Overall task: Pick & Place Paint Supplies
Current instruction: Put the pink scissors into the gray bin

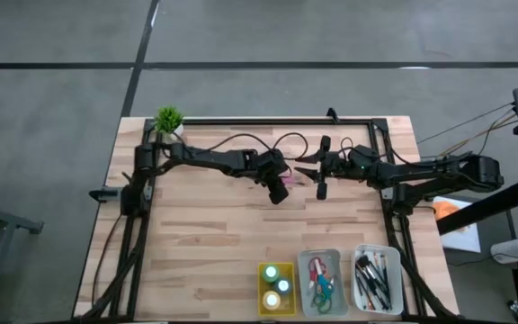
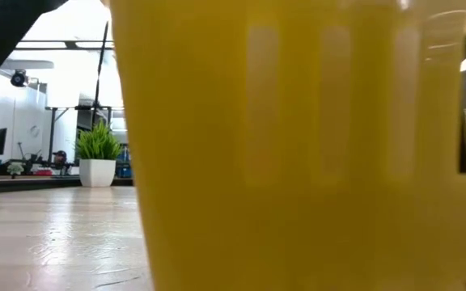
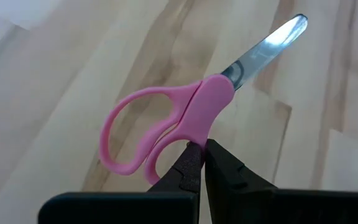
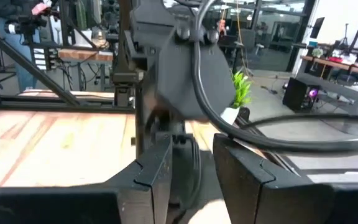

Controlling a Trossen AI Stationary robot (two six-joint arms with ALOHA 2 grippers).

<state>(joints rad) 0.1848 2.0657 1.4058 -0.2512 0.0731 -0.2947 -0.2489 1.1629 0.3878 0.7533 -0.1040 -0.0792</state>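
Pink-handled scissors (image 3: 185, 118) with a bare metal blade (image 3: 269, 46) are in my left gripper (image 3: 201, 155), which is shut on them above the middle of the table (image 1: 279, 187). My right gripper (image 4: 191, 171) is open and touches nothing, close to the right of the left gripper (image 1: 317, 171). At the near edge, paint bottles (image 1: 277, 286) stand in the yellow tray (image 1: 263, 270). Other scissors (image 1: 320, 281) lie in the grey tray (image 1: 334, 256). Brushes (image 1: 371, 279) lie in the white tray (image 1: 394, 256). My left gripper pinches the pink scissors' handle (image 3: 197, 134) at the outer rim of the nearer finger loop, between its two fingertips. The scissors are lifted clear of the table, with the blade pointing away from the fingers and the loops off to one side.
A small green potted plant (image 1: 168, 120) stands at the table's far left corner (image 2: 97, 153). The yellow tray's wall (image 2: 298, 145) fills most of the low view. Bare wood (image 1: 205, 234) lies between the arms and the trays.
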